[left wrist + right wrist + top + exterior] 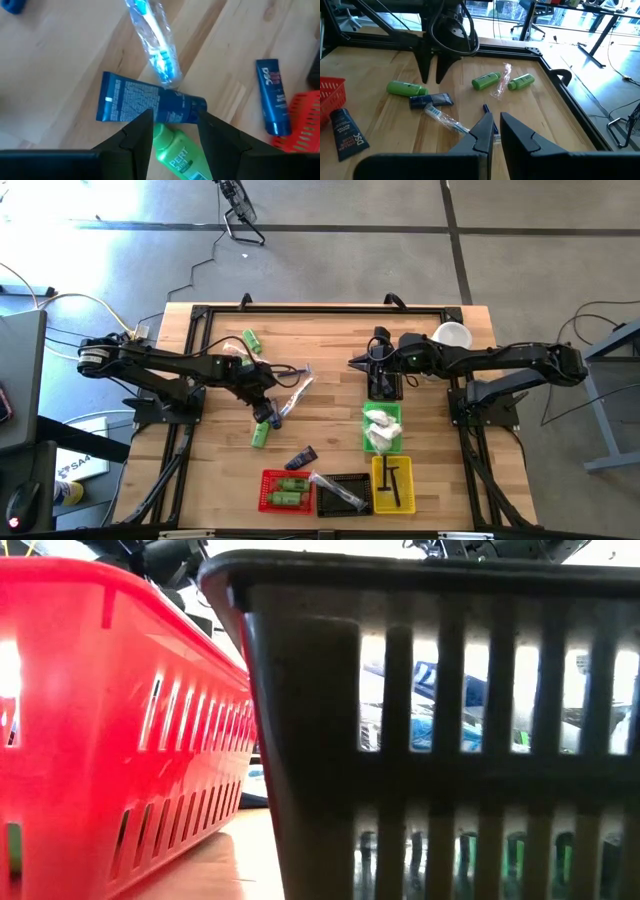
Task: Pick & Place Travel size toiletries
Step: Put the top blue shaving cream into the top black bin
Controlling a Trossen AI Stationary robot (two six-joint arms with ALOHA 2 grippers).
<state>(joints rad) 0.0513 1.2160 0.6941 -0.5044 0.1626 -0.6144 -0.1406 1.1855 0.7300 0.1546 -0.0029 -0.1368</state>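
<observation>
baskets: red basket (285, 491) holds green bottles, front edge of table
loose: navy tube (150, 103) beside green bottle (176, 155) and wrapped toothbrush (155, 37), mid-table
left gripper (175, 122): part open, above navy tube and green bottle, nothing gripped
right gripper (495, 125): closed, empty, near mid-table

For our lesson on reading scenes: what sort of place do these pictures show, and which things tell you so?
Probably a robotics lab or workshop: two arms at a framed wooden table, cables on a concrete floor, and office chairs and desks behind.
</observation>
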